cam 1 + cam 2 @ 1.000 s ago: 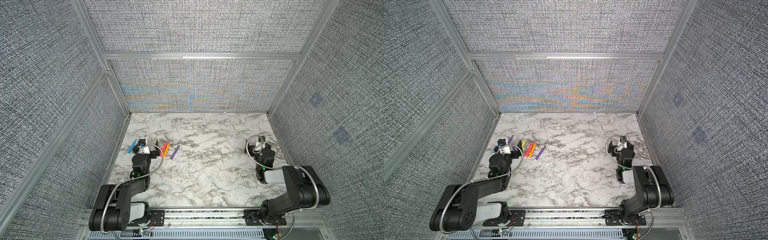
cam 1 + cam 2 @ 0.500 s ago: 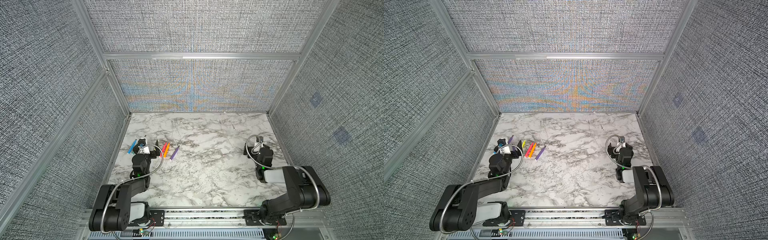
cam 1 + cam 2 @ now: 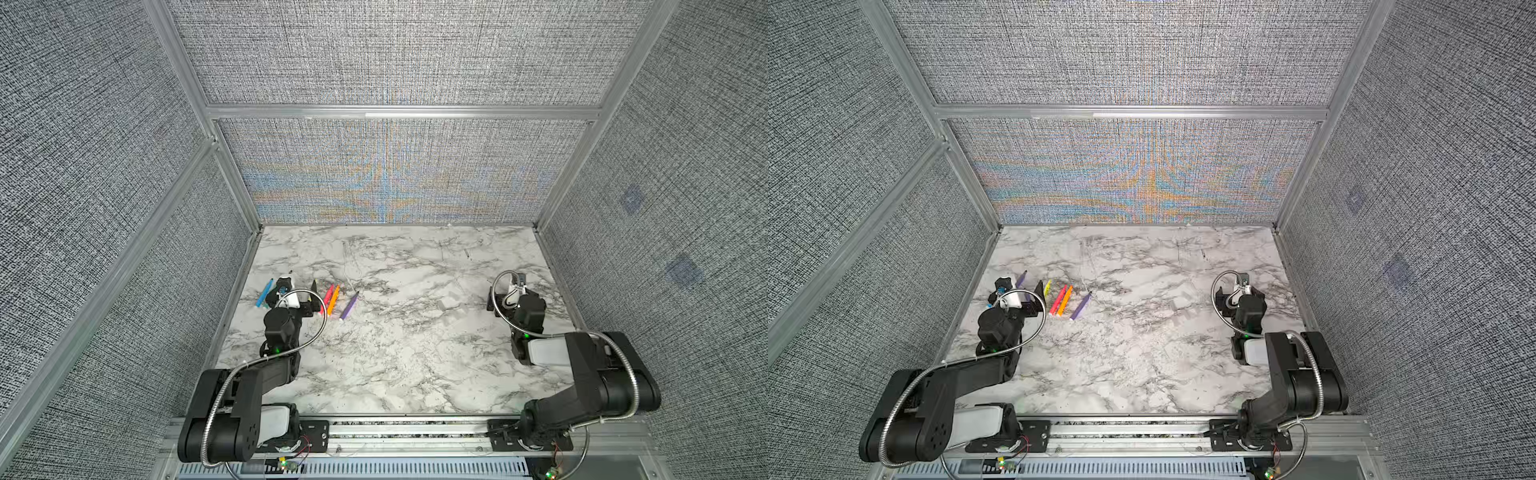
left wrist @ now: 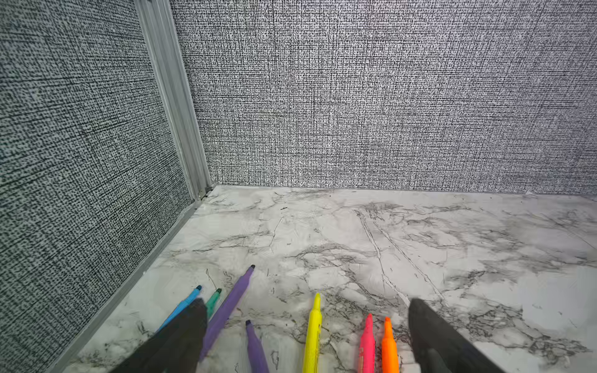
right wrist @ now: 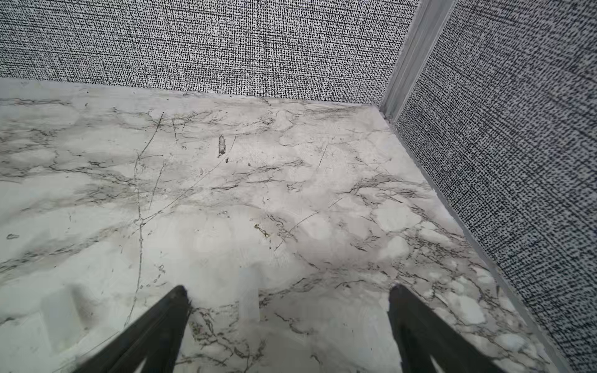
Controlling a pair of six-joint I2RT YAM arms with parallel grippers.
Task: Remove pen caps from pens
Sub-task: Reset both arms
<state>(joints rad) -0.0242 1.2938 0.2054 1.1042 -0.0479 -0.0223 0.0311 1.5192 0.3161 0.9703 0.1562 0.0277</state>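
Several pens lie side by side at the left of the marble: blue (image 4: 189,305), teal (image 4: 213,300), two purple ones (image 4: 227,308), yellow (image 4: 313,336), pink (image 4: 367,345) and orange (image 4: 389,350), all with bare tips. My left gripper (image 4: 307,303) hangs open just above them, its fingers straddling the row, in both top views (image 3: 293,291) (image 3: 1019,291). A further purple pen (image 3: 348,306) lies to its right. Clear pen caps (image 5: 248,297) (image 3: 451,308) lie faint on the marble at the right. My right gripper (image 5: 288,289) (image 3: 509,297) is open and empty over one of them.
The enclosure's left wall (image 4: 80,193) runs close beside the pens, and the right wall (image 5: 517,161) close beside my right gripper. The marble table (image 3: 395,353) stretches between the two arms. A metal rail (image 3: 407,432) edges the front.
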